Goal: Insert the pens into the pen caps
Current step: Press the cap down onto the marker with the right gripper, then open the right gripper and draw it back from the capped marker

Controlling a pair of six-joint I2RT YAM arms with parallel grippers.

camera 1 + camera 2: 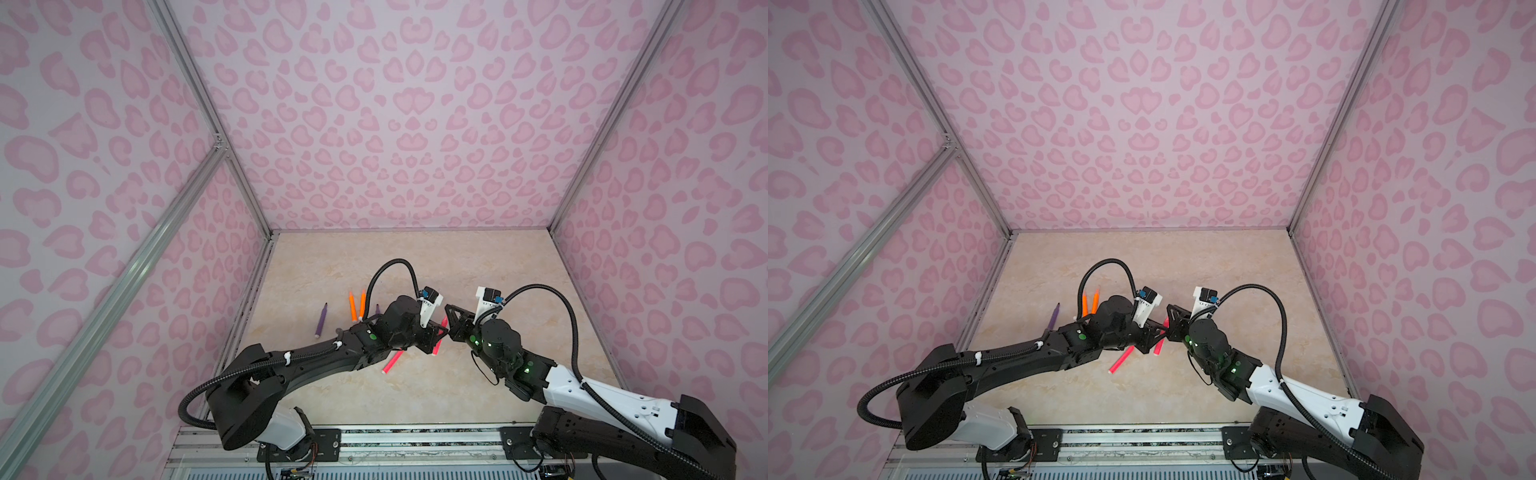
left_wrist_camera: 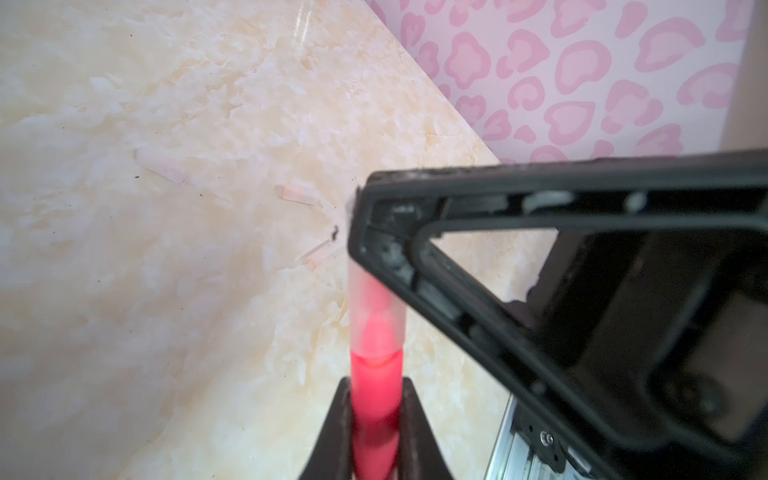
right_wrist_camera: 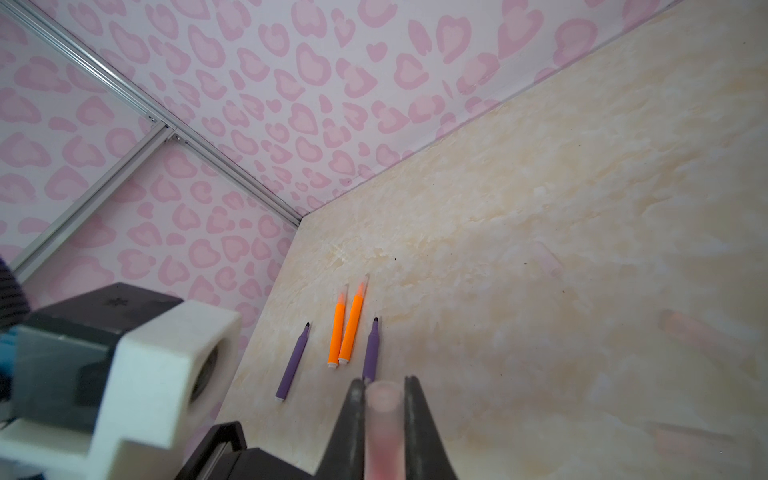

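The pink-red marker pen (image 2: pixel 376 374) has its tip seated in a clear plastic pen cap (image 2: pixel 376 303), held above the marbled table (image 2: pixel 166 332). The left gripper (image 2: pixel 376 388) pinches the barrel and the right gripper (image 3: pixel 382 384) pinches the cap. The two orange pens (image 3: pixel 337 332) appear capped. The two purple pens (image 3: pixel 294 361) are bare. Three loose caps (image 2: pixel 299 195) lie empty.

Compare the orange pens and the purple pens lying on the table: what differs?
Tips: the orange pens appear to wear clear caps; the purple pens show bare dark tips.
Layout: the orange pens lie side by side, touching at their back ends; the purple pens lie apart, one on each side of that pair.
Shared: all four lie flat on the table, tips pointing roughly the same way, with the same slim shape.
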